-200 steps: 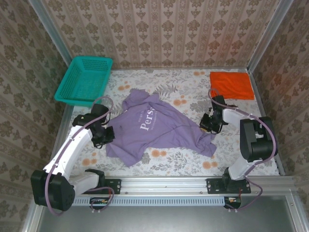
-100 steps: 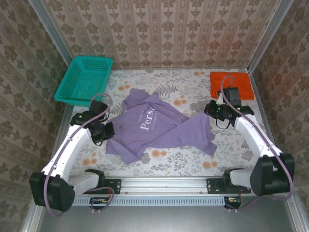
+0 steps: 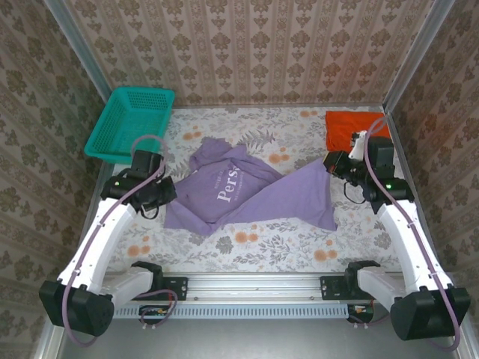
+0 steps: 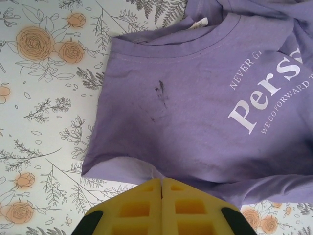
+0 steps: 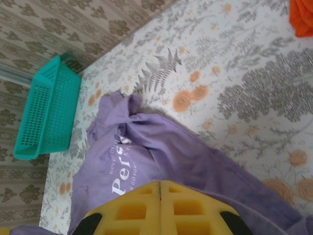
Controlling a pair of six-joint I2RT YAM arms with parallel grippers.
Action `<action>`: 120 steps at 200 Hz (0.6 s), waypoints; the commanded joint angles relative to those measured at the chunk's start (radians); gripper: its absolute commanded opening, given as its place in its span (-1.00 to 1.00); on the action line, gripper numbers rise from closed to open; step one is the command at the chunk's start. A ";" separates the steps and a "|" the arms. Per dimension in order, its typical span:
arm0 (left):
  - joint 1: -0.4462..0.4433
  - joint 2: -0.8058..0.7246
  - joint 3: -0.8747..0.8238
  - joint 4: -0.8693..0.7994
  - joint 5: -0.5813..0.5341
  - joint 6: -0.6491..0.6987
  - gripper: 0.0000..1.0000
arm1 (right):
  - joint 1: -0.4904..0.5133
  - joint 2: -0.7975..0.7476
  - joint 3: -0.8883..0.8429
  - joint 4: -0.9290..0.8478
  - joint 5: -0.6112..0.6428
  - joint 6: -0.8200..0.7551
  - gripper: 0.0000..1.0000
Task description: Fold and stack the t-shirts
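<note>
In the top view, a teal basket (image 3: 129, 123) sat at the upper left of the frame, on a corner of the flowery counter (image 3: 262, 247). Just below it and a little to the right, the left end effector (image 3: 159, 198) was at the left edge of the purple t-shirt (image 3: 247, 196). In the left wrist view, its yellow pads (image 4: 134, 208) were pressed together at the bottom middle of the frame. They pinched a bit of the shirt's edge.

The purple t-shirt lay crumpled in the middle of the frame, with its white letters (image 3: 227, 187) facing up. One part of it stretched up and to the right, as far as the right end effector (image 3: 331, 161). In the right wrist view, that one's pads were together too, and purple cloth ran under them at the bottom of the frame.

The orange t-shirt (image 3: 358, 132) lay folded into a rectangle at the upper right. It was near the right end effector but apart from the purple t-shirt.
</note>
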State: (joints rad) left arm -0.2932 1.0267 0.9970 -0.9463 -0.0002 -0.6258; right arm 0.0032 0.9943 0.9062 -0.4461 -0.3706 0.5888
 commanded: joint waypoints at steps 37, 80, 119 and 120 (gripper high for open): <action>0.043 0.214 0.176 0.176 0.150 -0.022 -1.00 | -0.048 0.028 0.056 0.031 0.072 0.101 -1.00; 0.042 0.409 0.629 0.163 0.219 0.035 -1.00 | -0.074 0.124 0.313 0.037 0.090 0.052 -1.00; 0.072 0.325 0.387 0.127 0.203 0.008 -1.00 | -0.094 0.063 0.170 -0.002 0.095 0.039 -1.00; 0.075 0.322 0.377 0.128 0.204 0.005 -1.00 | -0.095 0.061 0.164 -0.001 0.094 0.040 -1.00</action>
State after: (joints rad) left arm -0.2481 1.3983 1.5490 -0.7536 0.1860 -0.6132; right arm -0.0742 1.0870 1.1782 -0.4061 -0.2951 0.6464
